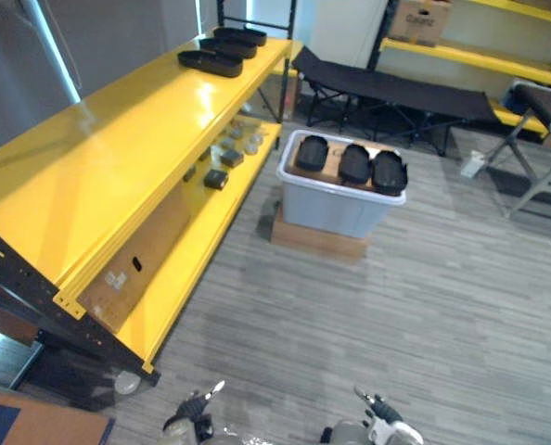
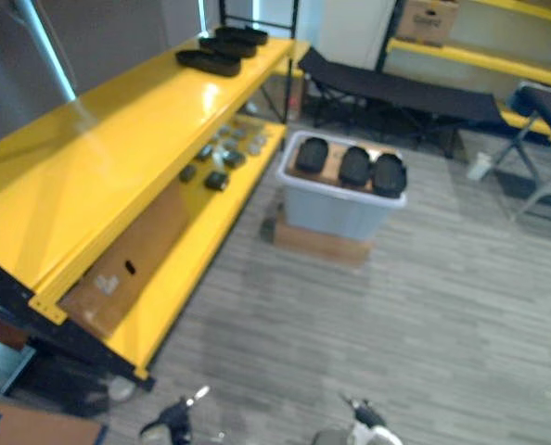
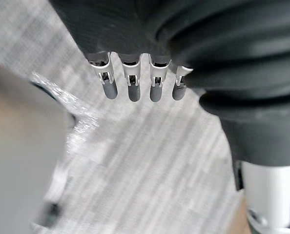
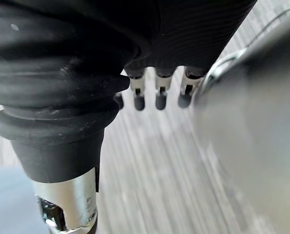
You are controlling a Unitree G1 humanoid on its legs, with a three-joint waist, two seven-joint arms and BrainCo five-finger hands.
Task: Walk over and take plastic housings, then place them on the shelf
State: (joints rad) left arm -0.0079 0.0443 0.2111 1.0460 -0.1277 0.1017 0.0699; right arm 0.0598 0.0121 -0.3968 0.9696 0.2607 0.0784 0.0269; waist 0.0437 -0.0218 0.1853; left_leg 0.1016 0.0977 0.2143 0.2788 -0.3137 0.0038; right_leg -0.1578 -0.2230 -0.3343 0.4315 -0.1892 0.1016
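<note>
Head view: yellow shelf [image 1: 118, 158] runs from 8 o'clock up to 11 o'clock; at its far end, around 11 o'clock, a row of black housings [image 1: 211, 63] lies flat on the top deck, close together; lower deck [image 1: 201, 232] carries small dark and grey parts [image 1: 217, 179] and a cardboard sheet [image 1: 136, 255] leaning under the top deck; just past centre toward 1 o'clock a grey bin [image 1: 331, 209] stands on a flat brown box [image 1: 317, 239], just beside the shelf's lower deck; three black plastic housings [image 1: 354, 163] sit side by side across the bin's top, on what looks like a brown board [image 1: 334, 159]; behind the bin at 12 to 1 o'clock a black folding cot [image 1: 396, 91]; past it a second yellow rack [image 1: 461, 57] with a cardboard box [image 1: 419, 20]; left hand [image 1: 194, 410] low at 7 o'clock, right hand [image 1: 379, 413] low at 5 o'clock, both well apart from the bin and shelf, over grey plank floor [image 1: 424, 306]; left wrist view: fingers [image 3: 134, 87] hang straight in a row, relaxed, holding nothing, floor beyond them; right wrist view: fingers [image 4: 160, 95] likewise loose and empty, floor beyond.
</note>
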